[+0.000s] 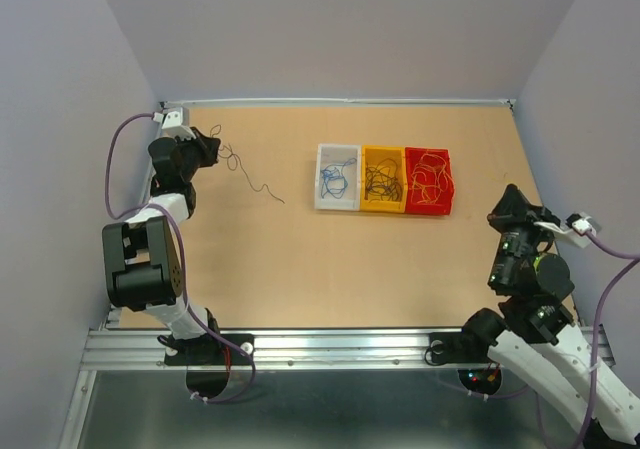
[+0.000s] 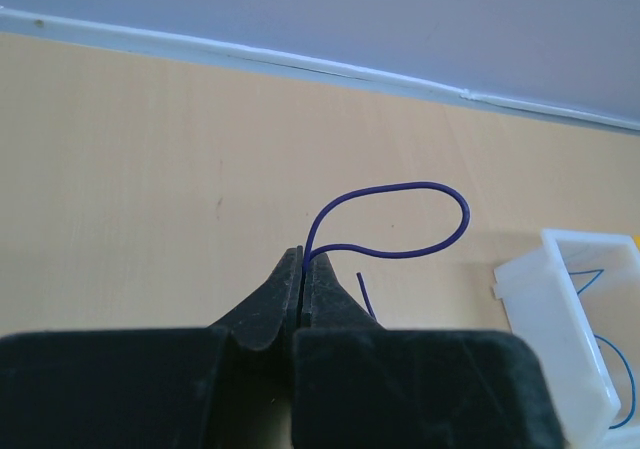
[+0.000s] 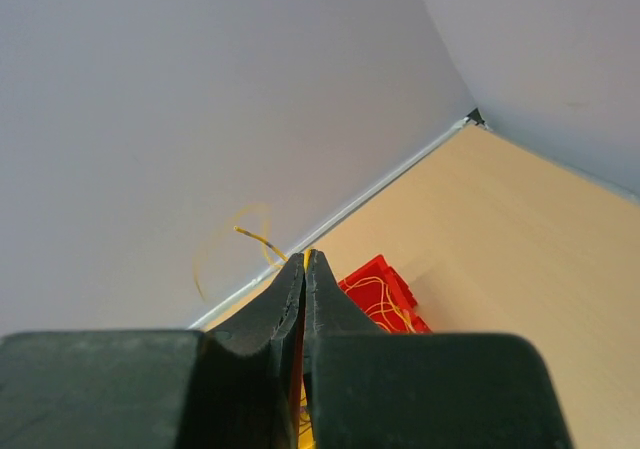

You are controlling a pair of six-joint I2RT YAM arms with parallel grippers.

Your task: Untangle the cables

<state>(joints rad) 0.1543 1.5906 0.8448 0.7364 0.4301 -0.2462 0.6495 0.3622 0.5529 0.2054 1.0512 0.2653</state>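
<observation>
Cables (image 1: 383,181) look hair-thin, springy and light (likely slippery, so best pinched near an end). The left pincer (image 2: 303,259) clamps a blue strand (image 2: 400,184) by the surface's (image 1: 300,269) far-left corner. The right pincer (image 3: 305,257) is clenched, apparently on a yellow strand (image 3: 255,236).

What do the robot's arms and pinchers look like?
Each arm is chunky black joints and white links: left arm, right arm. A lavender hose loops beside each. The left gripper and right gripper each have two matte black fingers, wide at the root and tapering to thin tips.
</observation>
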